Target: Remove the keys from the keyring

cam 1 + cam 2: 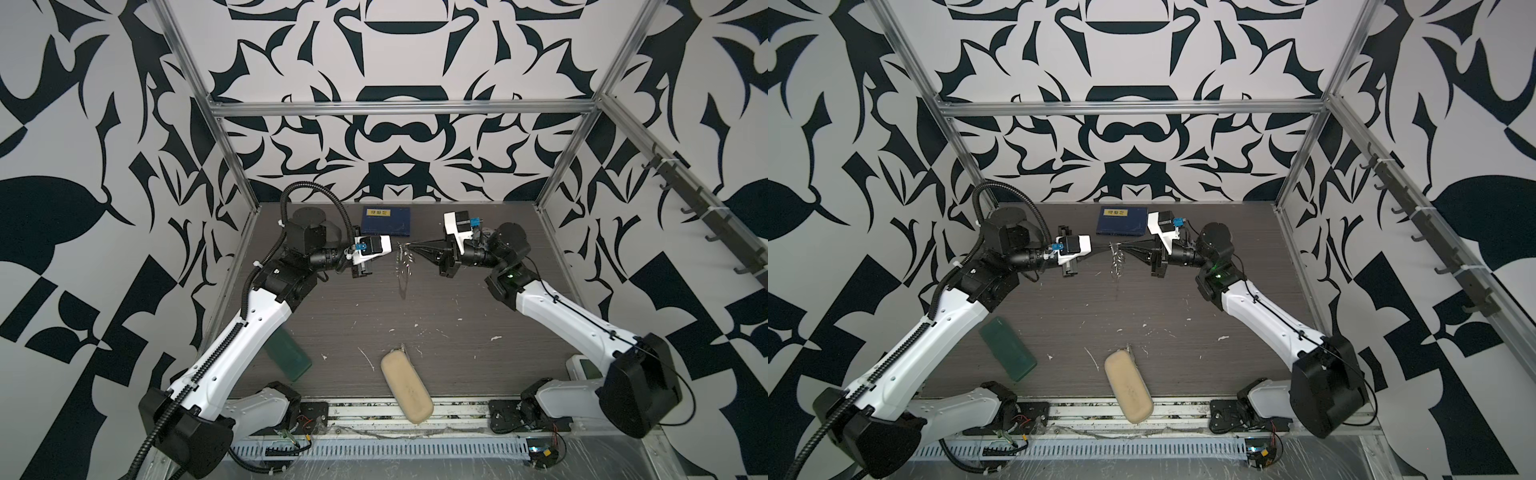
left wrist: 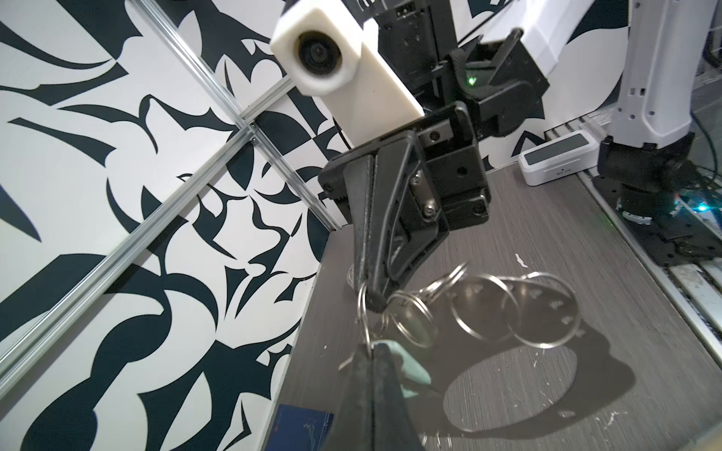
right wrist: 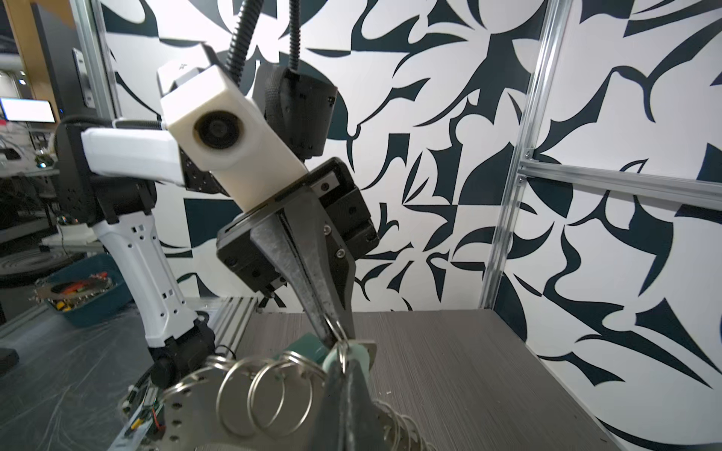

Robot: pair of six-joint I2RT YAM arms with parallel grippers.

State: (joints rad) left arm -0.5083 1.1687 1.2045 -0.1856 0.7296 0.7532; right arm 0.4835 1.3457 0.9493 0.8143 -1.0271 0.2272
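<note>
Beige case [image 1: 406, 386] front | green case [image 1: 1007, 355] left | left tool [image 2: 371, 351], right tool [image 2: 373, 298] clenched on keyring [image 2: 482, 308]

Nothing could be read — the yellow label [image 1: 381, 212] on the blue box [image 1: 386, 222] at the back of the desk [image 1: 457, 307] carried dark marks, too small to make out.

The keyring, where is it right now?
In both top views the keyring hangs over the back middle of the table, pinched between the left hand and the right hand, near the blue box.
</note>
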